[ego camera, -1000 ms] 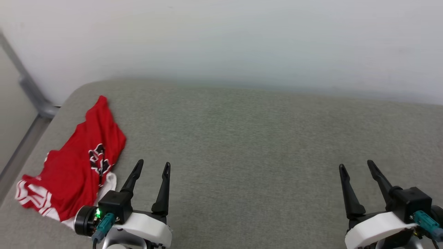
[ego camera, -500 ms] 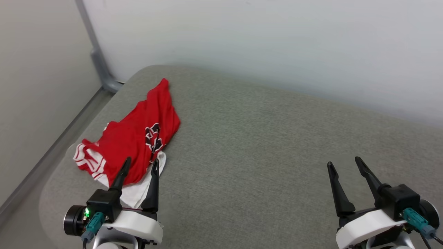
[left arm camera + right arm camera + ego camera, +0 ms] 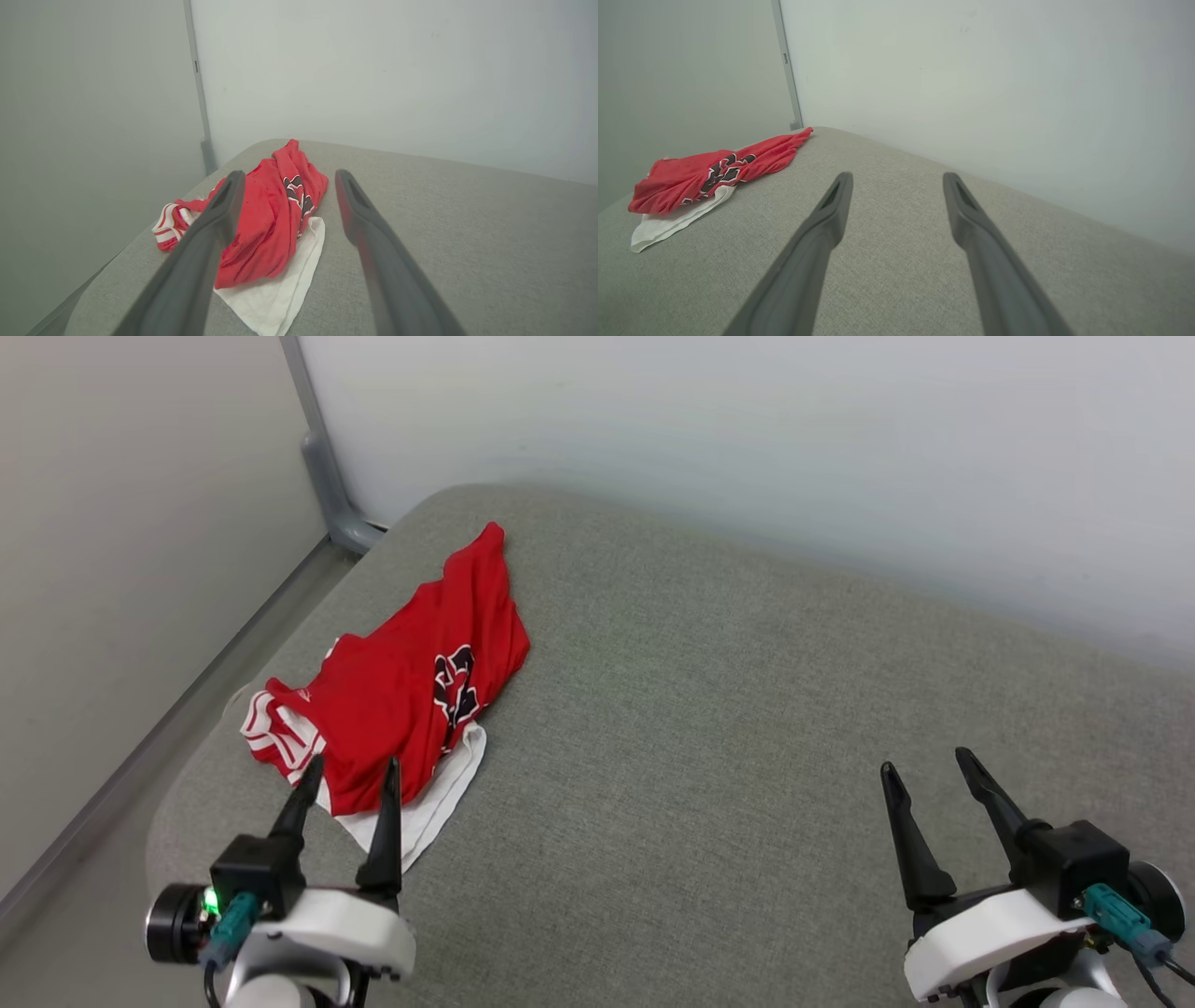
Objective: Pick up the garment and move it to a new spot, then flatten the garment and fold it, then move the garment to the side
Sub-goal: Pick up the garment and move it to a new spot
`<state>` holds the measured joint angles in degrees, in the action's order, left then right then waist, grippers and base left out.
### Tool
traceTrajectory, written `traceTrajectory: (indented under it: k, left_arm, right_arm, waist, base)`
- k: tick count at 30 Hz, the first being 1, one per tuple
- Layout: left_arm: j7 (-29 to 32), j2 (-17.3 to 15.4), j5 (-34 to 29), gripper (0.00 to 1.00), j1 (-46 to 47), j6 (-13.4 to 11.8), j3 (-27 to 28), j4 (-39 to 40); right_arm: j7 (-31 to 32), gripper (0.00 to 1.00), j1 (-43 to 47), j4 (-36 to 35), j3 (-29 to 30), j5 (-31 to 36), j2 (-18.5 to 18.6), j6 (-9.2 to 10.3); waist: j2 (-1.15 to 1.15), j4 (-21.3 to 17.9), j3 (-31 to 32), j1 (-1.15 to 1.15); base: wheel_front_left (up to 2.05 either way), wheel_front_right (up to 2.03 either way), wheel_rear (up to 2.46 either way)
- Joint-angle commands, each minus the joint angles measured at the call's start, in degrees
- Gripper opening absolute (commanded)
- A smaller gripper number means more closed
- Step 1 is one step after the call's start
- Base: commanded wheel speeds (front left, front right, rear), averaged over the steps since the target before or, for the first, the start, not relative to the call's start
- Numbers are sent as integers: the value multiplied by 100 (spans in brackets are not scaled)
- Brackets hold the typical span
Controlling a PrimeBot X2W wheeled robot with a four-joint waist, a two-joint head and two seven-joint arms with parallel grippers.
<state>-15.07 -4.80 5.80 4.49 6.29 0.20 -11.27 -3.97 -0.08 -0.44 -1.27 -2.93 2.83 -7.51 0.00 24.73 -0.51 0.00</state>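
The garment, a crumpled red T-shirt with a white sleeve, striped trim and a black-and-white graphic, lies bunched near the left corner of the grey padded surface. My left gripper is open just short of its near edge, fingers apart and holding nothing. In the left wrist view the garment sits between and beyond the fingertips. My right gripper is open over bare fabric at the lower right, far from the garment that the right wrist view shows off to its left.
A pale wall rises behind the padded surface. A grey post stands at the corner to the left. The surface's rounded left edge drops to a light floor beside the garment.
The head camera has swung left, so the whole picture shifted right. The left gripper now points at the garment's near edge instead of beside it. Both grippers stay open.
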Motion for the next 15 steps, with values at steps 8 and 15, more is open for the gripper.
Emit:
traceTrajectory:
  k: [8, 15]
  left_arm:
    - [249, -316, 332, 100, 1000, 81, -5, -657]
    - [1460, -1009, 972, 100, 1954, 113, -2, -1131]
  right_arm:
    - [188, 100, -325, -146, -27, 255, 9, 4]
    - [279, 100, -625, -243, 10, 355, 9, 4]
  waist:
    - [0, -313, -539, 0]
    - [0, -724, -1092, 0]
  base:
    - [0, 0, 0]
    - [0, 0, 0]
